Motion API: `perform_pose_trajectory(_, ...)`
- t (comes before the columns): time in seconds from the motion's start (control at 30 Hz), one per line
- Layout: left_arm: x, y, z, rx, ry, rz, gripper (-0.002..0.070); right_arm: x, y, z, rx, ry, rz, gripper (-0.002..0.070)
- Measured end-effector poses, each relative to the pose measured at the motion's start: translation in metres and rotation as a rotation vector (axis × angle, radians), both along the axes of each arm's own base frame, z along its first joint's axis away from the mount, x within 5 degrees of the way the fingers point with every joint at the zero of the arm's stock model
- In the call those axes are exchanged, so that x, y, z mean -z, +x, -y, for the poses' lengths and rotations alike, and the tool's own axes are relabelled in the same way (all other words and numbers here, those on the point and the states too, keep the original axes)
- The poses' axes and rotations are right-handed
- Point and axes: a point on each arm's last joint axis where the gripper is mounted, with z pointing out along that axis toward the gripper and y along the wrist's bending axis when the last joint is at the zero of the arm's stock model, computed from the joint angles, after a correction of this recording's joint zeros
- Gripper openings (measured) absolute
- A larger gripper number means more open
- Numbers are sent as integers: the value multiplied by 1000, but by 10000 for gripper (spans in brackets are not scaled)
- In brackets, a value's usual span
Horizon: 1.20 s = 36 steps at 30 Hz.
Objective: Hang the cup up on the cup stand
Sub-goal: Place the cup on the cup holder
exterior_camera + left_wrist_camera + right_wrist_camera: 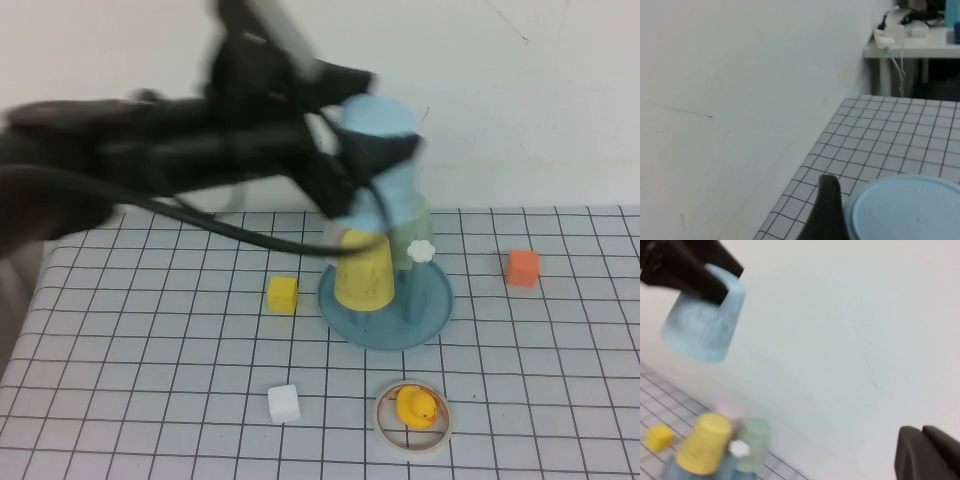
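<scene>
White wall and a white grid-lined table fill your view. Your left gripper has its fingers spread wide around the cup, clamped on its sides; one dark fingertip shows in the left wrist view pressed against the cup's side, next to its flat base. That cup is held in the air above the cup stand, clear of the pegs, mouth down and closed base up, its long axis close to upright with a slight tilt. It is a light sky-blue tumbler, tapered, without a handle, plain and matte. From the fingers the left arm runs back across the far left of the table, with a black cable drooping under it.

On the stand's round teal dish a yellow cup sits upside down on a peg at the left, a pale green cup is inverted behind it at the far side, and a blue peg with a white flower tip stands bare at the right. Nearer you, a white ring holds a yellow rubber duck.

Your right gripper is off the high view; its fingers are closed together on nothing, up in front of the wall.

Loose on the table lie a yellow block, a white block and an orange block.
</scene>
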Motion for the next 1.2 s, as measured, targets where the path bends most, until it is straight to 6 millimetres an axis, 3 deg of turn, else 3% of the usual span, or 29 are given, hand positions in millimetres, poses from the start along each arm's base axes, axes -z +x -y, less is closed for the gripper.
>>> perform_pose_trajectory(0.2, 39, 32, 51, 57, 71, -5, 536, 6, 4, 15, 168, -21, -39, -1)
perform_pose_trajectory(0.37, 70, 66, 71, 45, 95, -35, 536, 22, 6, 29, 332, -76, -95, -1)
perform_pose_trajectory(0.53, 105, 93, 87, 21, 120, -66, 536, 34, 6, 34, 386, -115, -121, -1)
perform_pose_trajectory(0.8, 139, 123, 98, -48, 126, -122, 536, 35, 6, 33, 382, -117, -123, -1)
perform_pose_trajectory(1.0, 150, 128, 101, -57, 105, -181, 536, 35, 6, 33, 379, -116, -123, -1)
perform_pose_trajectory(1.2, 157, 133, 99, -141, 37, -351, 536, 35, 6, 33, 375, -116, -122, -1)
